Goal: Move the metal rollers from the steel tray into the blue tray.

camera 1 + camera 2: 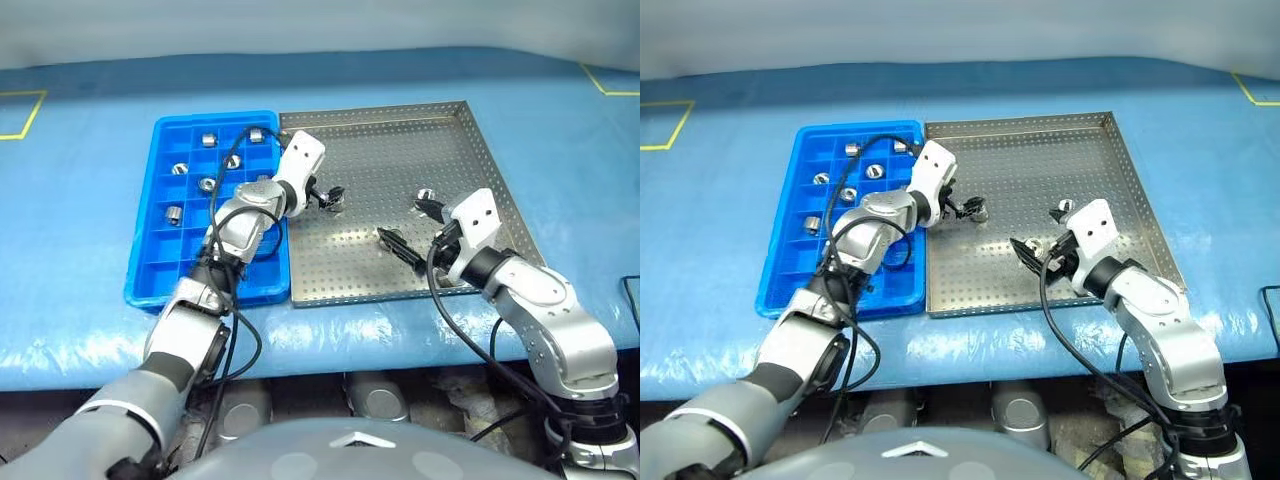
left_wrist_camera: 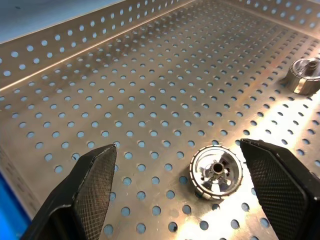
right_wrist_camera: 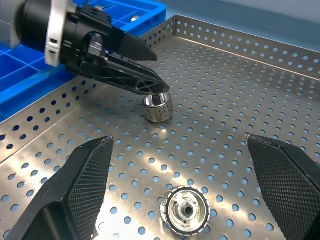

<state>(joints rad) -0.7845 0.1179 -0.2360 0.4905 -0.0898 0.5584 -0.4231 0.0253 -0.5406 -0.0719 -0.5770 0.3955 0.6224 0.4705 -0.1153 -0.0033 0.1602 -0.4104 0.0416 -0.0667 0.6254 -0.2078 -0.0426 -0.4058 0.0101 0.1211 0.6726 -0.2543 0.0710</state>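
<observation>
The steel tray (image 1: pixel 400 150) lies right of the blue tray (image 1: pixel 160 262), rims touching. Several metal rollers (image 1: pixel 206 184) sit in the blue tray's far compartments. My left gripper (image 1: pixel 328 196) reaches over the steel tray's left part and is open. One roller (image 2: pixel 216 172) stands on the perforated floor between its fingers (image 2: pixel 95 185), untouched. My right gripper (image 1: pixel 408 224) hovers open over the tray's near middle. A second roller (image 3: pixel 186 210) stands on its end between its fingers (image 3: pixel 85 185), not gripped. In the right wrist view, the left gripper (image 3: pixel 150 82) sits just above its roller (image 3: pixel 157 107).
Both trays rest on a blue table cover (image 1: pixel 80 200) with yellow tape marks at the far left (image 1: pixel 20 115) and far right (image 1: pixel 610 80). The table's front edge (image 1: pixel 400 340) runs just below the trays. Black cables (image 1: pixel 240 330) hang from both arms.
</observation>
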